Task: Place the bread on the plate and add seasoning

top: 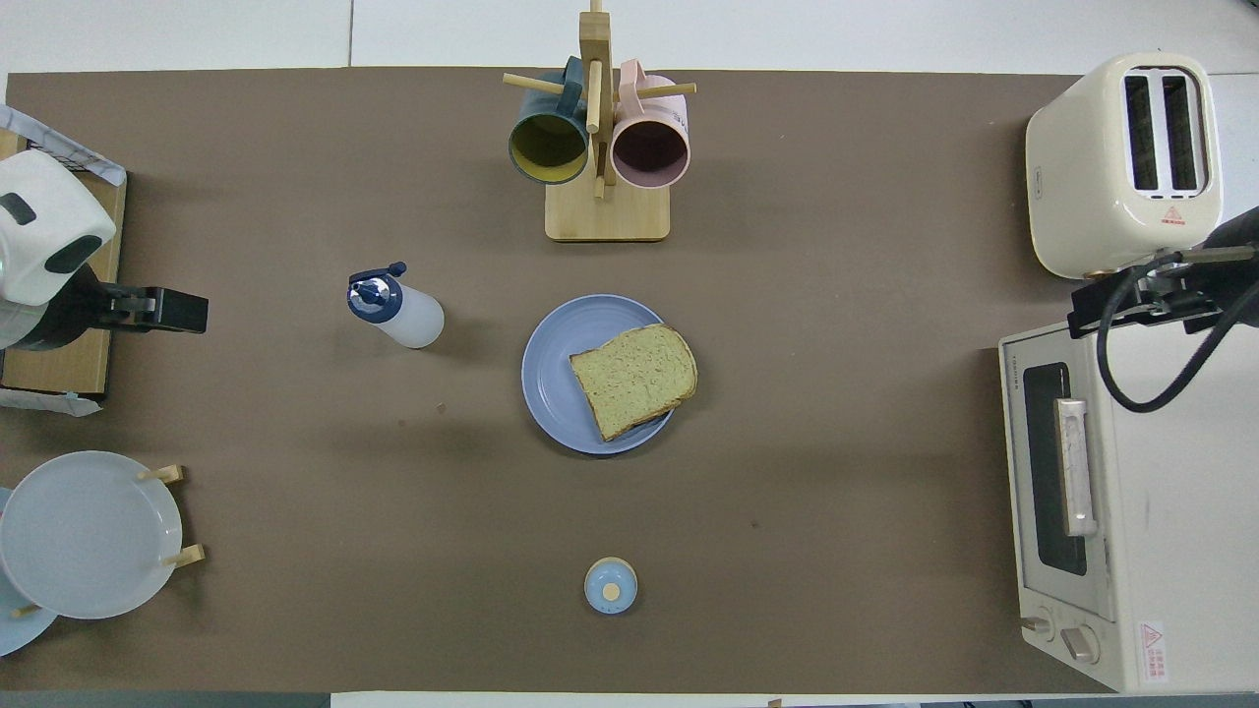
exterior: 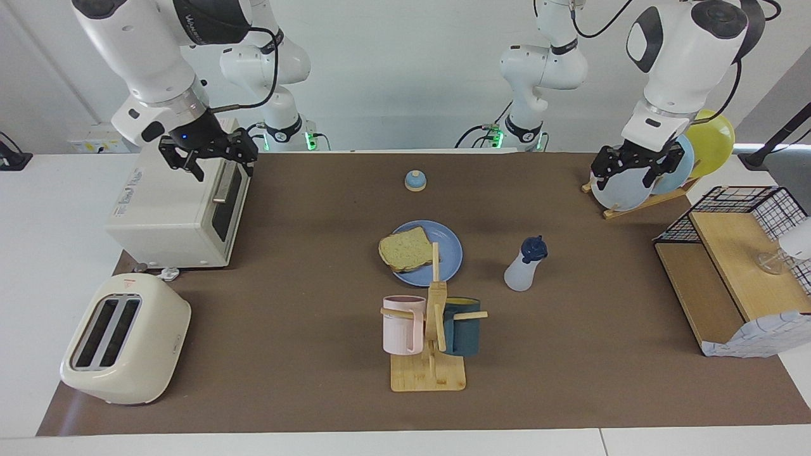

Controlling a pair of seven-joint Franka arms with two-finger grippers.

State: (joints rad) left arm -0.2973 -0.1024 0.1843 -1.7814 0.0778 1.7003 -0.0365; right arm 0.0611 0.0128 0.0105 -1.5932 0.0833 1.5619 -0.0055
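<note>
Bread (exterior: 405,249) already on plate (exterior: 448,252). Seasoning (exterior: 525,264) light, squishy, tippy: you pinch body gently. Left gripper (exterior: 630,168), right gripper (exterior: 209,154) both spread, empty.

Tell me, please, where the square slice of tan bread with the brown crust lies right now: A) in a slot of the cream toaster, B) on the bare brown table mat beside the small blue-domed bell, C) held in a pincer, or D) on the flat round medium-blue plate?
D: the square slice of tan bread lies flat on the flat round medium-blue plate, its crust overhanging the rim toward the right arm's end.
</note>
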